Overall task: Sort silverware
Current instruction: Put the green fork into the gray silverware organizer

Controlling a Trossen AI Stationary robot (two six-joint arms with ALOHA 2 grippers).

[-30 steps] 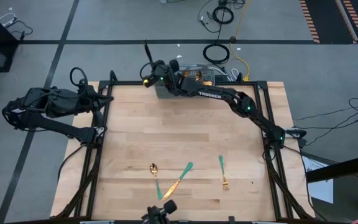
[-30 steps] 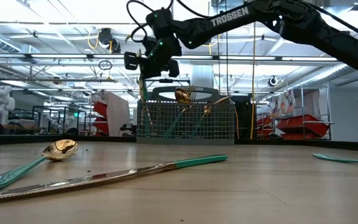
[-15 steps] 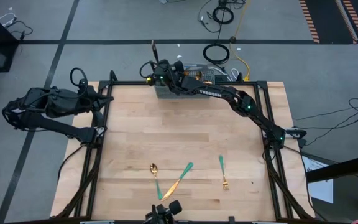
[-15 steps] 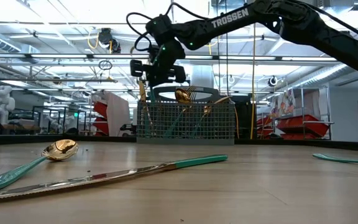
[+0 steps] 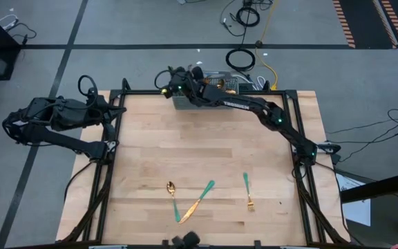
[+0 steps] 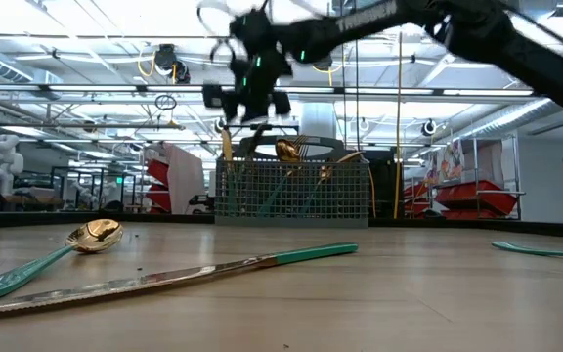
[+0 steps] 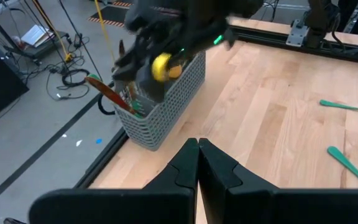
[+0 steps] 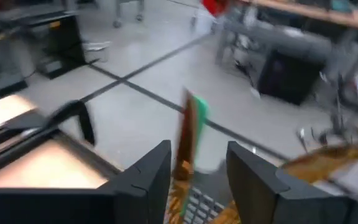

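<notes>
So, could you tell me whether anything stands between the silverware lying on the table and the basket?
Nothing visible does. Only bare table lies between the spoon, knife and fork near the front edge and the basket at the far edge. The right gripper hangs above the basket's left end.

Grey floor point(image 5: 150, 21) with dark tape lines, coiled cables point(image 5: 240, 59)

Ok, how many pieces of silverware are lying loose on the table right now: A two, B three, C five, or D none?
B: the overhead view shows a spoon, a knife and a fork lying on the wooden table.
</notes>
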